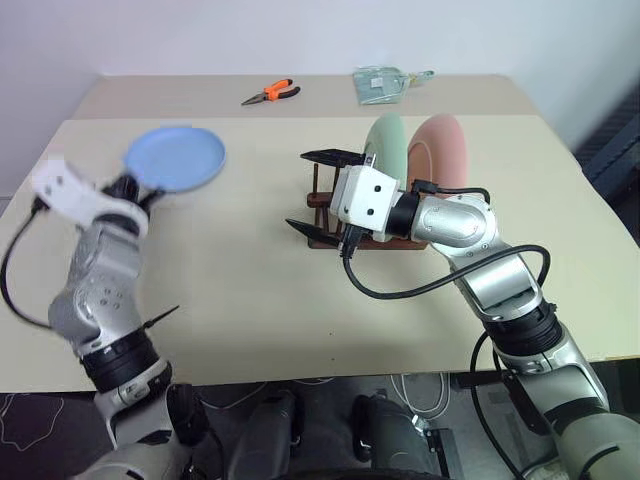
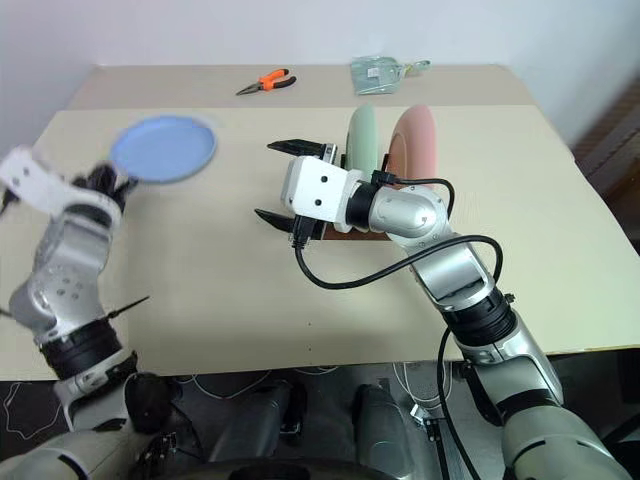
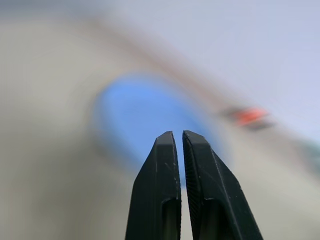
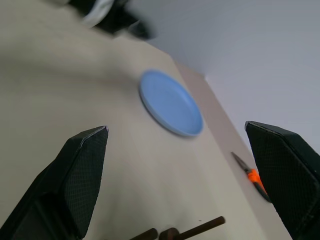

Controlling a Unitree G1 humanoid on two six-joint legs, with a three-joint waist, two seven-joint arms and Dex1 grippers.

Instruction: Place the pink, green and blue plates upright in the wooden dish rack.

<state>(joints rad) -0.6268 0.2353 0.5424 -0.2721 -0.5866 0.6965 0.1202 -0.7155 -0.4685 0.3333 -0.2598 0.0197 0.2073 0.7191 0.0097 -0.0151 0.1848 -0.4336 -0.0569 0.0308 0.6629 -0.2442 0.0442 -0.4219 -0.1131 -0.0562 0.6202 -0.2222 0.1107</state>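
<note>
Left eye view: left arm reaches forward on the left side of the table (image 1: 250, 300), forearm raised, wrist bent up. The left gripper (image 1: 135, 188) sits at the near edge of the blue plate (image 1: 175, 157). In the left wrist view its two black fingers (image 3: 162, 190) stand pressed nearly together with only a thin slit between them, clenched, with the plate's blue disc behind the tips. Whether the plate's rim is pinched in that slit cannot be told. The plate lies roughly flat over the far-left part of the table, well apart from the rack.

Right arm comes in from the right side, elbow bent, forearm running level toward the left across the front of the wooden dish rack (image 1: 318, 200). The right gripper (image 1: 312, 192) points left with its fingers spread wide, one at the far side and one at the near side of the rack's left end; nothing is between them. The right wrist view confirms the released state: both fingers far apart, with bare table and the blue plate seen through the gap.

Rack contents: green plate (image 1: 388, 145) and pink plate (image 1: 445, 150), both upright on edge, side by side, green to the left of pink. Part of the rack is hidden behind the right wrist.

Far edge of table: orange-handled pliers (image 1: 270, 94) and a clear packet (image 1: 378, 84), well apart from the rack.
</note>
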